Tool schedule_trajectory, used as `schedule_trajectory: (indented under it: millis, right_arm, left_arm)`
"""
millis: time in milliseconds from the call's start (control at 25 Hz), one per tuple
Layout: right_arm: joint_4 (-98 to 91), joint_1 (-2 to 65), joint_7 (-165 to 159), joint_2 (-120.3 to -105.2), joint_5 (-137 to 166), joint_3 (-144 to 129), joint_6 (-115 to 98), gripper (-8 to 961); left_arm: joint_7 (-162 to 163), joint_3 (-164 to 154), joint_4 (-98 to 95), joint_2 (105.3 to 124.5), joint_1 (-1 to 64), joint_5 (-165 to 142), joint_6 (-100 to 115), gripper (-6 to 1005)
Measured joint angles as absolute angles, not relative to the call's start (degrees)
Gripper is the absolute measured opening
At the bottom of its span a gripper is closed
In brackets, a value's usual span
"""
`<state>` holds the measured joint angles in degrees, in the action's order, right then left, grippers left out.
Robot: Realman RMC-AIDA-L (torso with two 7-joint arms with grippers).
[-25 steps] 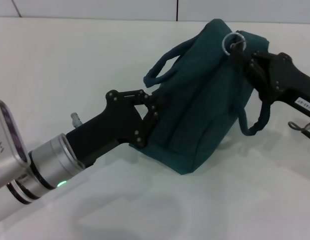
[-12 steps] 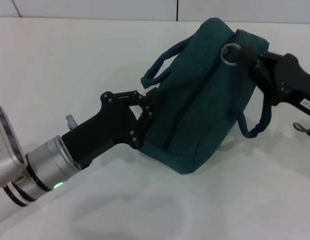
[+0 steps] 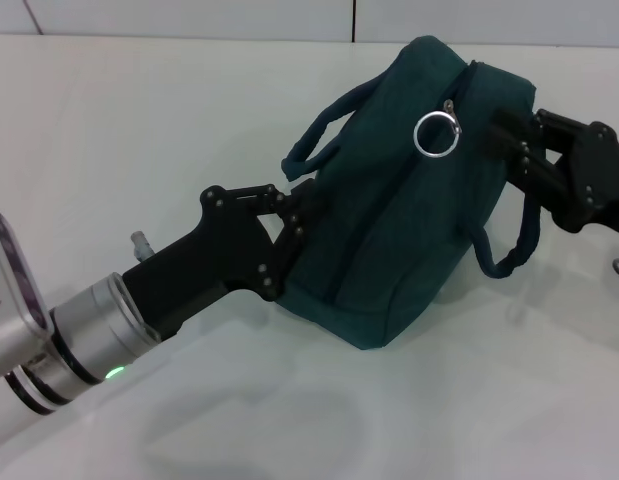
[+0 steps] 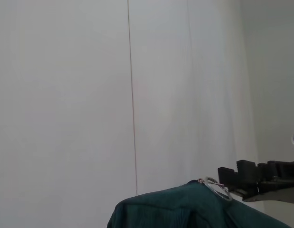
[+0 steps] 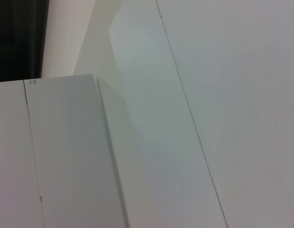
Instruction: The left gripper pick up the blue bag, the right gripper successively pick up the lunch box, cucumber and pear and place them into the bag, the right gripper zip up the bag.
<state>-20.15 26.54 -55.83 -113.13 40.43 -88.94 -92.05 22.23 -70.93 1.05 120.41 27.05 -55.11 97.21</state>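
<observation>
Dark teal-blue fabric bag [image 3: 409, 190] standing on white table [image 3: 139, 130] | black left gripper [image 3: 294, 215] clamping its side | black right gripper [image 3: 509, 135] hovering beside metal ring pull [image 3: 436, 134], finger state unclear

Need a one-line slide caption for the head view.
Left gripper grips the blue bag; right gripper sits beside the hanging zipper ring.

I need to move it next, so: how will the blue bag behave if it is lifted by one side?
The blue bag is probably floppy: its fabric folds where the left gripper meets it. Its handle droops and would likely swing. The ring pull hangs loose and may swing too.
</observation>
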Motion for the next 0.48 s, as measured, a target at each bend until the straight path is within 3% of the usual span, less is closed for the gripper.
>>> schedule_trajectory:
  millis: [280, 480]
  right_arm:
    - [-25.6, 26.11, -57.65, -111.52, 45.09, -88.76, -91.07, 299]
    - [-38.5, 23.08, -60.7, -110.82, 49.66, -86.46, -87.29, 312]
  left_arm:
    - [22.23, -70.93, 1.05, 120.35, 27.07, -55.2, 97.12, 49]
    - [22.23, -70.93, 1.05, 120.28, 27.07, -55.21, 97.11, 49]
